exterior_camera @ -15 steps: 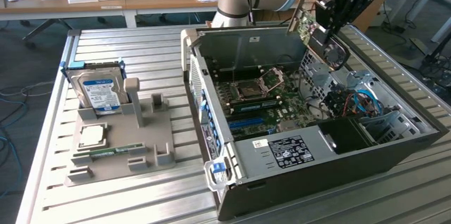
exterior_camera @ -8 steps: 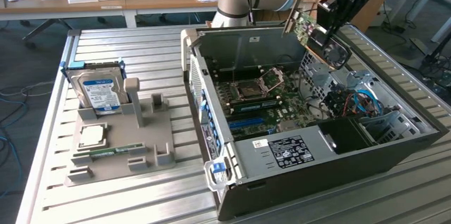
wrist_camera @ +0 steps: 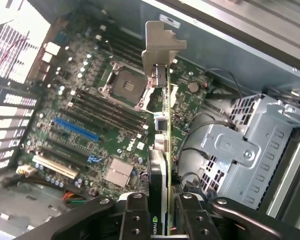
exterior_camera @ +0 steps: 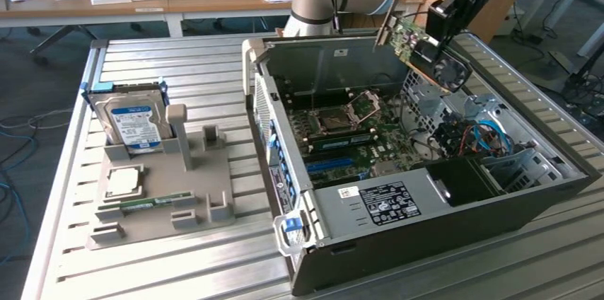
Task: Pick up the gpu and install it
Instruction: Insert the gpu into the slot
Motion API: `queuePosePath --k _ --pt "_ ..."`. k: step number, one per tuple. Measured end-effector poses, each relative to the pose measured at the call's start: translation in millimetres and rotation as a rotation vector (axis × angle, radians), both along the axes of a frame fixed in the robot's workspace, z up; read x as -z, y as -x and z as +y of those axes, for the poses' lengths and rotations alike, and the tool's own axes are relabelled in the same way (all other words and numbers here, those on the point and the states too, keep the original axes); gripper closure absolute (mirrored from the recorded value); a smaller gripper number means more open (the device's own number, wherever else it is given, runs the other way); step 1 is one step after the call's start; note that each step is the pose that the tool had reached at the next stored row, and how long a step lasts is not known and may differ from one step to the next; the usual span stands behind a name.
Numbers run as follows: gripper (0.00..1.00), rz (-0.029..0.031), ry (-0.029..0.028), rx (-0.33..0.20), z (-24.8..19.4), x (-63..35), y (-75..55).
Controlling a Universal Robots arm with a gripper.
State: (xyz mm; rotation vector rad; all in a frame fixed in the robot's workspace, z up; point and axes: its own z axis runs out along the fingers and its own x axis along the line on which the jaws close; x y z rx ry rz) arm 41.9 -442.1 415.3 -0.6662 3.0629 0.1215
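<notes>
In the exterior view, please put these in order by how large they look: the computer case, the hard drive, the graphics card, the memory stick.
1. Computer case: clearly the largest.
2. Hard drive and graphics card: they look about alike, and the card is raised above the case, so I do not rank them.
3. Memory stick: the smallest.

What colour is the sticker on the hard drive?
Blue and white. The hard drive shows best in the exterior view.

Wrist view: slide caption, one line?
Gripper holds the gpu edge-on above the motherboard, not yet seated.
</notes>
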Motion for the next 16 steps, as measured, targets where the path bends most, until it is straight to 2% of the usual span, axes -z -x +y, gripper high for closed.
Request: queuePosePath --k 16 --pt "0.74 0.0 0.0004 -0.201 0.0 0.4 0.0"
